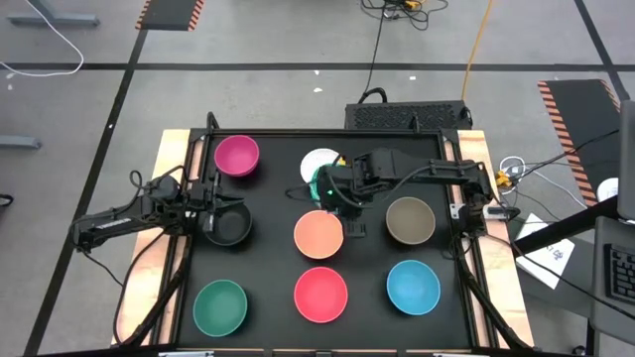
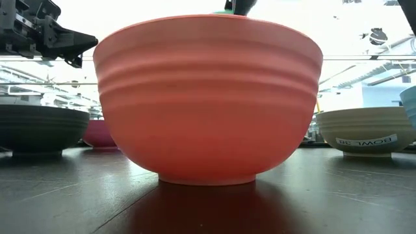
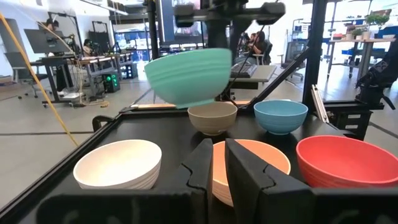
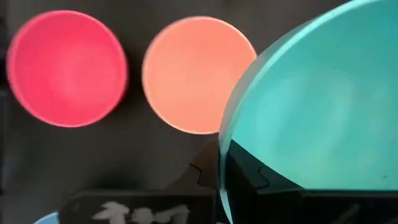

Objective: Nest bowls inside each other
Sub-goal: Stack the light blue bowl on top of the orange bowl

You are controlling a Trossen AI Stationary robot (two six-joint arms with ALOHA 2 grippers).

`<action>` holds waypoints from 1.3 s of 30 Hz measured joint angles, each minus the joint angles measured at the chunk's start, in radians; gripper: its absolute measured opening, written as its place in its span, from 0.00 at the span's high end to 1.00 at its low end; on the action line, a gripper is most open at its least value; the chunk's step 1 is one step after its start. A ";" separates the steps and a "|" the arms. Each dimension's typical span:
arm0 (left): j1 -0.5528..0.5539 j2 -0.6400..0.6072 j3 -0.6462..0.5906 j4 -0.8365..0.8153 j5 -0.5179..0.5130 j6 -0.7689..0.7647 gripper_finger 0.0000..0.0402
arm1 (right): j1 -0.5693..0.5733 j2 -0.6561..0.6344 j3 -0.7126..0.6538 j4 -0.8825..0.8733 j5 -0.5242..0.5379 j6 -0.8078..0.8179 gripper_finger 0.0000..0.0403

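Evidently the teal bowl (image 3: 189, 76) is carried clear of the table by its rim, pinched in the right gripper (image 4: 225, 180) between the white bowl (image 1: 317, 162) and the orange bowl (image 1: 318, 234). It is judged light, rigid, smooth-walled; a rim pinch suits it. "BOWL" can be read, mirrored, on the taupe bowl (image 2: 366, 130). The left gripper (image 1: 224, 210) is empty, in the air near the black bowl (image 1: 230, 226).

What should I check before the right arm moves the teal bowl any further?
1. Right gripper shut on teal bowl rim: ok.
2. Teal bowl lifted off the table: ok.
3. Orange bowl empty and upright: ok.
4. White bowl empty: ok.
5. Left gripper at the black bowl, away from the right arm: ok.
6. Whether the teal bowl hangs right over another bowl: cannot tell.
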 joint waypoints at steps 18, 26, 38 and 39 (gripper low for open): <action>0.000 0.000 0.000 0.000 0.000 0.001 0.88 | 0.074 0.155 0.003 0.035 -0.030 0.050 1.00; 0.000 0.000 0.000 -0.001 0.000 0.002 0.88 | 0.095 0.169 0.003 0.027 0.062 0.048 1.00; 0.000 0.000 0.000 -0.015 -0.001 0.005 0.88 | 0.147 0.169 0.003 0.105 -0.014 0.076 1.00; 0.000 0.000 0.000 -0.020 -0.001 0.004 0.88 | 0.148 0.169 0.003 0.106 -0.016 0.079 1.00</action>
